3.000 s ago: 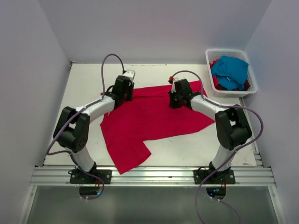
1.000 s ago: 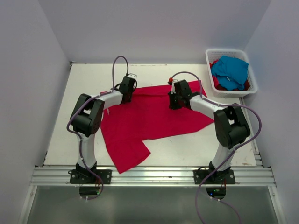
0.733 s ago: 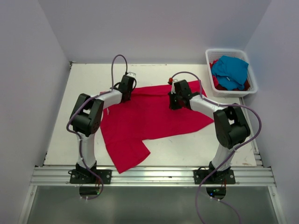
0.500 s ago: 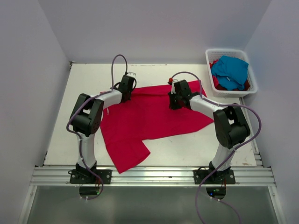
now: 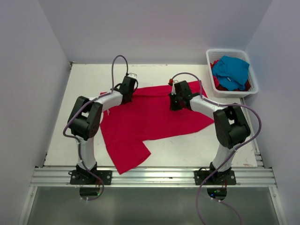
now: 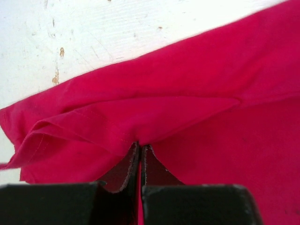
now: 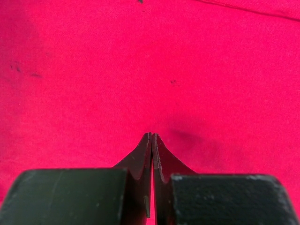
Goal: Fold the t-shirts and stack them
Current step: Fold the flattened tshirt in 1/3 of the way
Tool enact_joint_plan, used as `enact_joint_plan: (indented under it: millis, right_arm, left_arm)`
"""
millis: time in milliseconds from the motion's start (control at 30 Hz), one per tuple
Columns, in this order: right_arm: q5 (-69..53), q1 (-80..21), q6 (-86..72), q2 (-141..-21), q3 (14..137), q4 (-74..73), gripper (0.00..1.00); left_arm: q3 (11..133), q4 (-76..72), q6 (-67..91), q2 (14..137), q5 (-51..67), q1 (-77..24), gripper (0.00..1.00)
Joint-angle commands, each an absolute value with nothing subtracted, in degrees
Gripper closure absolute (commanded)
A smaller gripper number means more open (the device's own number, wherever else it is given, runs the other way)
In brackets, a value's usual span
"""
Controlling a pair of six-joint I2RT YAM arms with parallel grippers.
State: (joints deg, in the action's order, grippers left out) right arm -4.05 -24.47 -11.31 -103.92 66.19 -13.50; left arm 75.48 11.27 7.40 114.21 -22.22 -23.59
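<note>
Crimson t-shirt: spread on table; light, limp, likely slumps when lifted. Left gripper clamped on far-edge fold; right gripper closed, holding nothing. Best held at edges, both corners

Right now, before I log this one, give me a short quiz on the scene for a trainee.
1. True or false: the blue shirt lies in the basket.
2. The left fingers are: A) wide open in the air; B) shut on a fold of the red shirt; C) inside the basket.
3. Which arm's fingers are nearer the basket?
Key: 1 true; 2 B; 3 the right fingers.
</note>
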Motion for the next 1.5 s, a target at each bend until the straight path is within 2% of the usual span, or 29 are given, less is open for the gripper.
enact_joint_plan:
  millis: [0, 233, 1100, 1467]
  right_arm:
    - [-4.57, -24.61, -10.55, -103.71, 67.41, -13.89, 1.00]
    - [-5.01, -24.61, -10.72, -103.62, 67.50, -13.80, 1.00]
    - [-5.36, -24.61, -10.72, -103.27, 67.68, -14.33, 1.00]
    - [-5.19, -24.52, -10.72, -103.27, 67.85, -14.33, 1.00]
  left_arm:
    - [73.57, 12.74, 11.16, 107.67, -20.92, -25.84, 1.00]
    - [70.49, 14.85, 14.67, 103.28, -19.16, -27.86, 1.00]
    - [66.97, 18.02, 19.60, 101.69, -18.37, -32.34, 1.00]
    - [66.53, 20.39, 21.62, 100.28, -17.05, -34.10, 0.93]
